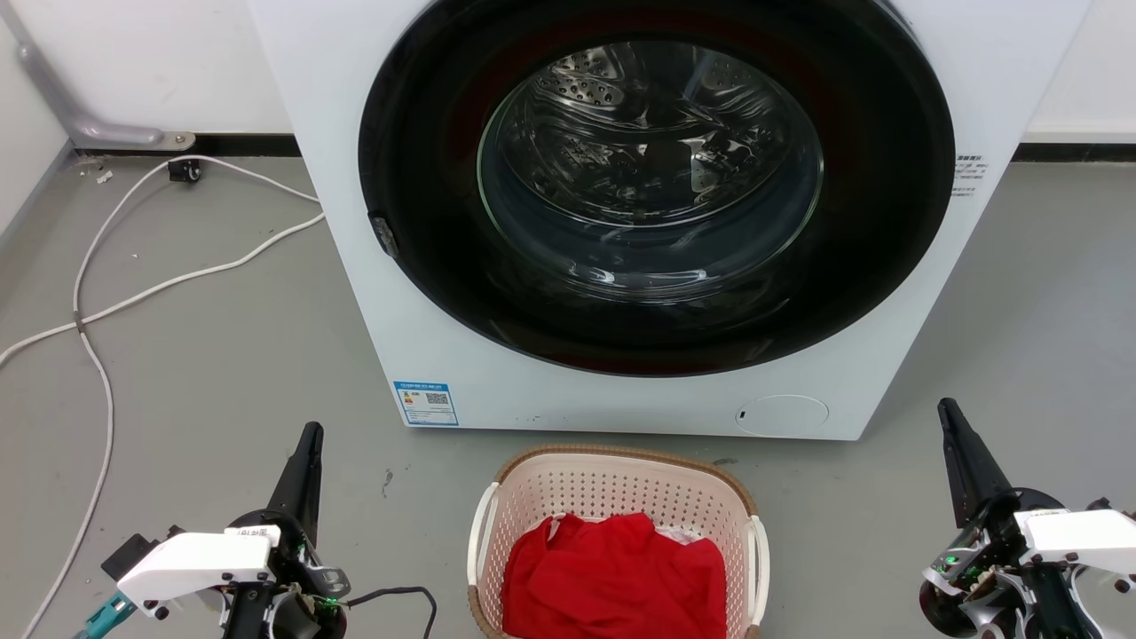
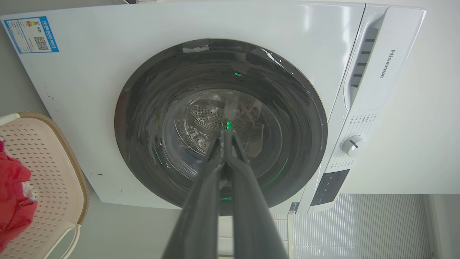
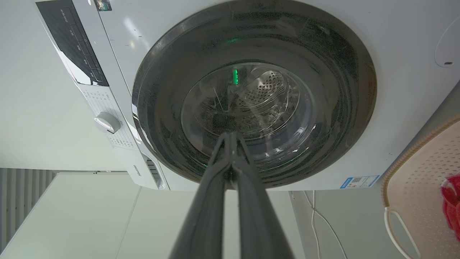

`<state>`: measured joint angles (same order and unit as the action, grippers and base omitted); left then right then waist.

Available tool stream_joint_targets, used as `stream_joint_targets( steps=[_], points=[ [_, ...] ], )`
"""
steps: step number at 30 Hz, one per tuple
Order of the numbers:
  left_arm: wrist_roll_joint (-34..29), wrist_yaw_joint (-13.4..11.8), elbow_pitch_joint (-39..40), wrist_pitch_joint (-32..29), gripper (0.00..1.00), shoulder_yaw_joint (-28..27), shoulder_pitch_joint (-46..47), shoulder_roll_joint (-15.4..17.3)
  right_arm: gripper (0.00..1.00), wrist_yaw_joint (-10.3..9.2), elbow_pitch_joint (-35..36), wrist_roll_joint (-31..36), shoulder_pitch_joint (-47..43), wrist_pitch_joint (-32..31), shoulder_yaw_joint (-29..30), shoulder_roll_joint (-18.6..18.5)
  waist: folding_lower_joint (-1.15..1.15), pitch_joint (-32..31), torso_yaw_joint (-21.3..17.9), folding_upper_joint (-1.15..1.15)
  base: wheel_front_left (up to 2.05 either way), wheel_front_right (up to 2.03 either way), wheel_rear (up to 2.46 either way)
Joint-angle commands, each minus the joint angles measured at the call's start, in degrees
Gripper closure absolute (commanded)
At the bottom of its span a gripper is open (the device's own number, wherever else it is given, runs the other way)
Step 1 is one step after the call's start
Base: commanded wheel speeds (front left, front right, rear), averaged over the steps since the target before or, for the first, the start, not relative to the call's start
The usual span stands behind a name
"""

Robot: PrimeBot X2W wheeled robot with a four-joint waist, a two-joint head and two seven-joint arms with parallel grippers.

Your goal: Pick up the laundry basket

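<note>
grey floor (image 1: 222, 355) before a white washer (image 1: 621, 404) carries the basket (image 1: 621, 497), just short of the washer and between the two arms, with red cloth (image 1: 612, 577) inside. left gripper (image 1: 311, 435) and right gripper (image 1: 948, 410) hang well apart from it, fingers pressed together. each should probably spread, close on a white handle (image 1: 484, 524), then lift level. the basket's near end is cut off.
</note>
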<state>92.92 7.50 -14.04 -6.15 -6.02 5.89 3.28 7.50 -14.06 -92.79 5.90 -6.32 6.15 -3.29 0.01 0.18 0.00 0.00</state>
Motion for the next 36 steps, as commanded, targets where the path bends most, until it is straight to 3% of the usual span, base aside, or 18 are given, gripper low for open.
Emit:
stream_joint_targets(
  steps=[1, 16, 17, 25, 36],
  points=[
    [-0.3, 0.2, -0.1, -0.2, 1.0, -0.2, 0.6, -0.1, 1.0, -0.02, 0.0, 0.2, 0.6, -0.1, 0.1, 0.2, -0.01, 0.0, 0.0, 0.0, 0.0, 0.0, 0.0],
    [-0.4, 0.2, -0.1, -0.2, 1.0, -0.3, 0.6, -0.1, 1.0, -0.02, -0.1, 0.3, 0.7, -0.2, 0.2, 0.3, -0.01, 0.0, 0.0, 0.0, 0.0, 0.0, 0.0],
    [0.0, 0.0, -0.2, -0.2, 0.0, -0.1, -0.1, -0.1, 0.0, 0.01, -0.2, 0.1, -0.1, 0.0, 0.1, 0.1, 0.0, 0.0, 0.0, 0.0, 0.0, 0.0, 0.0],
    [-1.1, 0.0, -1.1, 1.2, 0.0, 0.4, -1.9, -0.5, 0.0, -0.01, -1.4, 1.4, -2.1, 1.4, -0.1, 0.3, -0.01, 0.0, 0.0, 0.0, 0.0, 0.0, 0.0],
    [-13.8, -1.9, 2.4, 4.2, 0.0, 1.7, -2.1, -0.5, 0.0, -0.01, 2.9, 16.3, -3.0, 4.4, -0.2, 0.3, -0.01, 0.3, -0.1, 0.0, 0.0, 0.0, 0.0]
  ],
)
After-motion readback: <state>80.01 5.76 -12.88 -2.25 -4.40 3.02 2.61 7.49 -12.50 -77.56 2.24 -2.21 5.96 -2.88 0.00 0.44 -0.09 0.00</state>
